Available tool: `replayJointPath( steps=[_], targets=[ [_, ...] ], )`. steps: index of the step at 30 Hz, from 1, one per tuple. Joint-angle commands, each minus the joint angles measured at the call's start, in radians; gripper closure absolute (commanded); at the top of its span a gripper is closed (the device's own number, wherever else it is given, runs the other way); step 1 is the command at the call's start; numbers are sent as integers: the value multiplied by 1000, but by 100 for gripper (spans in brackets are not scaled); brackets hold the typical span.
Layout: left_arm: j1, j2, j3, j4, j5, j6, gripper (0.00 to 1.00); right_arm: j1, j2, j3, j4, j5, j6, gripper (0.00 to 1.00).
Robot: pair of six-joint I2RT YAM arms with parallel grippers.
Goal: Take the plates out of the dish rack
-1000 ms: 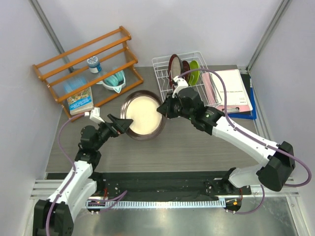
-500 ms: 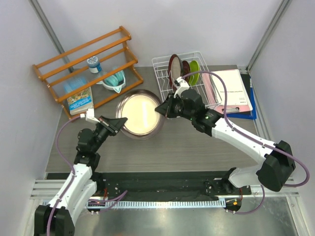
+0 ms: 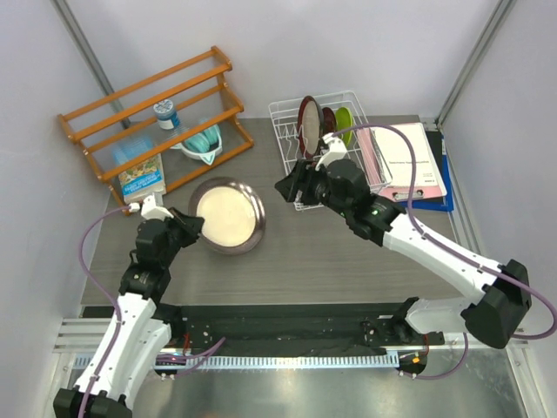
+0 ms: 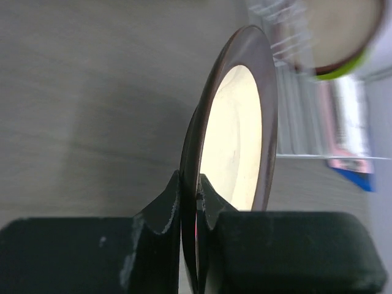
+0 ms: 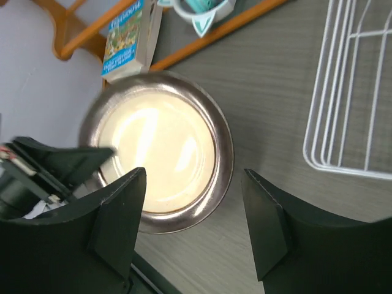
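Note:
The dark-rimmed plate with a cream centre point(image 3: 228, 215) is held tilted over the table's left half, with my left gripper point(image 3: 188, 225) shut on its left rim. In the left wrist view both fingers point(image 4: 166, 205) pinch the rim of that plate point(image 4: 236, 141), seen edge-on. My right gripper point(image 3: 287, 185) stands open, apart from the plate, at the front left corner of the white dish rack point(image 3: 287, 111). The right wrist view shows its gripper point(image 5: 195, 208) open and empty to the right of the plate point(image 5: 162, 150). In the rack stand a dark red-rimmed plate point(image 3: 306, 124), a smaller dark red plate point(image 3: 327, 122) and a lime green plate point(image 3: 345, 127).
An orange wooden shelf point(image 3: 152, 91) at the back left holds a small jar point(image 3: 165, 114), a teal bowl-like item point(image 3: 202, 139) and a book point(image 3: 141, 177). Papers on a blue folder point(image 3: 409, 161) lie right of the rack. Rack wire point(image 5: 355, 92) shows at the right wrist view's edge.
My left gripper shut on the plate's rim and carried the plate left. My right gripper let go of it, opened, and stayed by the rack.

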Motion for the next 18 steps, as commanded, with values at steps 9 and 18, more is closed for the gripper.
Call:
replayJointPath(
  steps=[9,18],
  targets=[
    [7,69,-10,-19,-134,50,100,-58,-101,49,-39,141,-99,29],
    [7,198,-22,17,-223,61,93,-193,0,90,-81,202,-143,28]
  ],
)
